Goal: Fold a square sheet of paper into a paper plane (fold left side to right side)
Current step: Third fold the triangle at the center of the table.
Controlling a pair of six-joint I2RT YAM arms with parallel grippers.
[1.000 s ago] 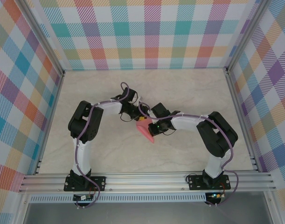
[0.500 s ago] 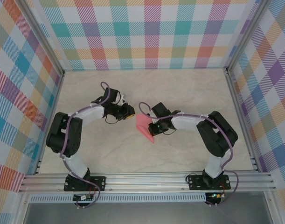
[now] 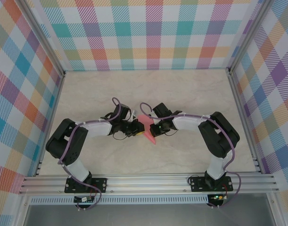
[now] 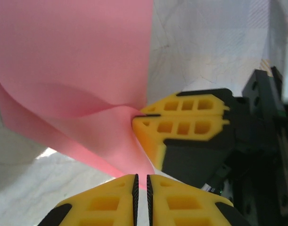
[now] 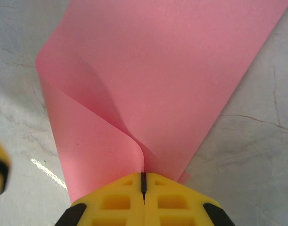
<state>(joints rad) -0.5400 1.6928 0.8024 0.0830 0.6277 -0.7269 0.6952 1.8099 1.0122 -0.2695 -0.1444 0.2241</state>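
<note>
Fold in hand, at centre: we see the right gripper [image 5: 144, 181] clamped on the curled square sheet of paper [image 5: 158, 70], the left gripper [image 4: 141, 187] nearly closed at its edge, grasp unclear; next, we judge, press the crease flat.

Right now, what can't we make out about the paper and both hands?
- Top view: pink paper is small and partly covered by left hand and right hand; fold alignment unreadable.
- Left wrist view: whether the left hand's nearly closed fingers pinch the paper; contact sits near the bottom edge.
- Right wrist view: paper's far corners cut off by the top edge.
</note>
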